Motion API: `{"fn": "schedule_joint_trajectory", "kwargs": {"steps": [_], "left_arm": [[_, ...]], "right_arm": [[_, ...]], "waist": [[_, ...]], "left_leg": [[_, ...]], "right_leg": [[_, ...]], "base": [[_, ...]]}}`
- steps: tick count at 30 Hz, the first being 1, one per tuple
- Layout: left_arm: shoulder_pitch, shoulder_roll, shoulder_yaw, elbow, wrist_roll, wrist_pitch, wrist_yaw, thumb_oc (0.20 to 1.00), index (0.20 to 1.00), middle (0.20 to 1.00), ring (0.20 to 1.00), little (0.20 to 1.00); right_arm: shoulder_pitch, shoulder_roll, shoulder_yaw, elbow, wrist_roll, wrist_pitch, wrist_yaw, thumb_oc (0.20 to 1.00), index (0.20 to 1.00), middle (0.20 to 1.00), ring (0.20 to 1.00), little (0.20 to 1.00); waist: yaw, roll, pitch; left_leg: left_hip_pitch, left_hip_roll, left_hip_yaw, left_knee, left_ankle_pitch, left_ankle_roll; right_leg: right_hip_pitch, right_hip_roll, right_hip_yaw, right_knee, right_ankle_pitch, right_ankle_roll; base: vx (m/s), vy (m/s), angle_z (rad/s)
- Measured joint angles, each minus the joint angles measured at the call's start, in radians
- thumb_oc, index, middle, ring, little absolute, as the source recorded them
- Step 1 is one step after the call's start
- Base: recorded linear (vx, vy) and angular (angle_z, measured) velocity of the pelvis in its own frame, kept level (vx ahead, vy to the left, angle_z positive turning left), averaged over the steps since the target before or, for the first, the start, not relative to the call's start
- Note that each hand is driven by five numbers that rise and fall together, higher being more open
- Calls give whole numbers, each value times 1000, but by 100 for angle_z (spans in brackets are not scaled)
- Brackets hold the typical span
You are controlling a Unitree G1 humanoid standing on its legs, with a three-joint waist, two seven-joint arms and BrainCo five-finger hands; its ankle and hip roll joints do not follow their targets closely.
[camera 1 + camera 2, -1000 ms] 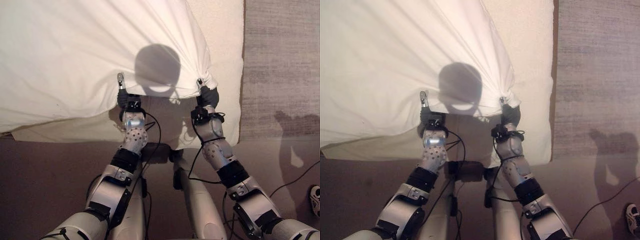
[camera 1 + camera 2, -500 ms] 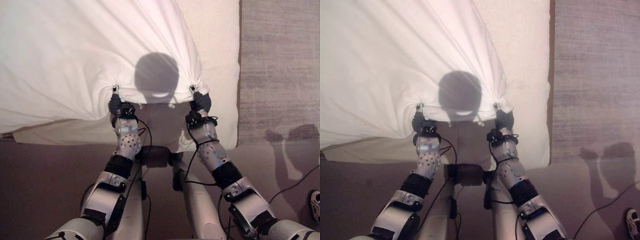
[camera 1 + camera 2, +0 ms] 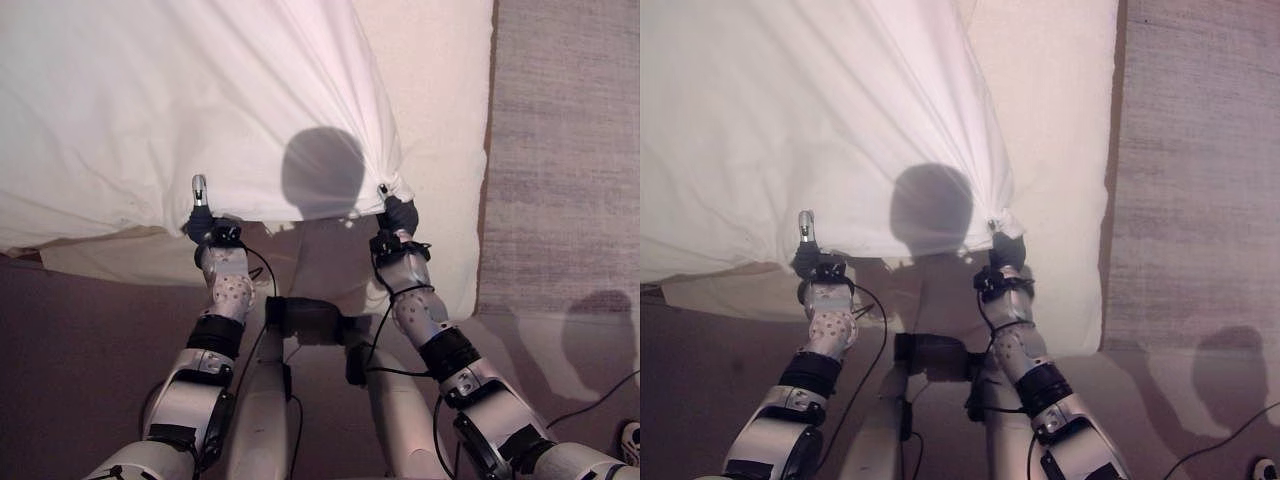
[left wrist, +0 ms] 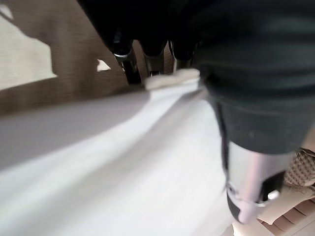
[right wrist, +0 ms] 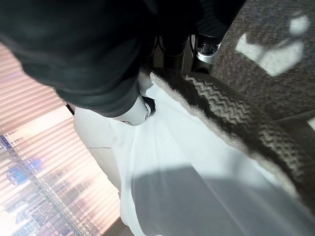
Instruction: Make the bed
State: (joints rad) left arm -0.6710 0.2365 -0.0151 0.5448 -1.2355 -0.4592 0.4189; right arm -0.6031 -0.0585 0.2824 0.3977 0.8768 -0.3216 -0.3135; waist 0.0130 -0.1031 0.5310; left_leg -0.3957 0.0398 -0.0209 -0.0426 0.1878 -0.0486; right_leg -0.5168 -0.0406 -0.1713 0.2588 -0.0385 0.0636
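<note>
While only the right hand gripped the near hem of the white sheet, the cloth lay drawn across most of the bed, its right side gathered into a fan of creases that ran to the right hand. That hand had its fingers curled round a bunched corner of the sheet, close to the bed's near right corner; the right wrist view showed the thumb pressed onto the fabric over a strip of knitted, zigzag-patterned cover. The left hand sat at the bed's near edge further left, and its wrist view showed the hem between spread thumb and fingers, so it was not pinching the sheet.

Risk lay mainly in the uneven tension. A hard pull from the right hand would likely have deepened the creases instead of flattening them, and the thin pinch on the left looked liable to slip, dropping that side slack. A band of cream under-layer showed below the hem at the near left, and could stay uncovered.

The sheet looked thin, smooth and limp; the exposed mattress surface at the right edge looked coarser and matte.
</note>
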Motion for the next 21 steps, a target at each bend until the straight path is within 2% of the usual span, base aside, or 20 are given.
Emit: {"fn": "schedule_joint_trajectory", "kwargs": {"steps": [8,11,20,21], "left_arm": [[-21,54,-6,42,51,50,-6,1000,1000,1000,1000,1000],[-40,99,-30,85,85,77,-13,1000,1000,1000,1000,1000],[-64,111,-43,112,84,81,-14,1000,1000,1000,1000,1000],[-67,111,-43,112,83,81,0,812,812,812,812,812]], "right_arm": [[13,-3,-4,3,0,0,2,200,200,200,200,200],[15,-4,-9,13,0,0,11,200,200,200,200,200],[17,-8,-32,18,-1,0,17,200,200,200,200,200],[17,-8,-32,18,-1,0,17,200,200,200,200,200]], "waist": [[-5,1,0],[-22,1,0],[-24,2,1],[-24,2,1]], "left_leg": [[-1,-9,-15,-3,0,0],[-6,-13,-22,-6,0,0],[-23,-11,-19,-12,0,1],[-23,-11,-19,-13,0,1]], "right_leg": [[4,-11,-13,0,-9,-8],[2,-15,-18,1,-14,-7],[-13,-12,-19,-10,-14,-7],[-13,-12,-19,-11,-14,-7]], "base": [[9,52,6],[10,59,8],[11,37,0],[12,31,0]]}}
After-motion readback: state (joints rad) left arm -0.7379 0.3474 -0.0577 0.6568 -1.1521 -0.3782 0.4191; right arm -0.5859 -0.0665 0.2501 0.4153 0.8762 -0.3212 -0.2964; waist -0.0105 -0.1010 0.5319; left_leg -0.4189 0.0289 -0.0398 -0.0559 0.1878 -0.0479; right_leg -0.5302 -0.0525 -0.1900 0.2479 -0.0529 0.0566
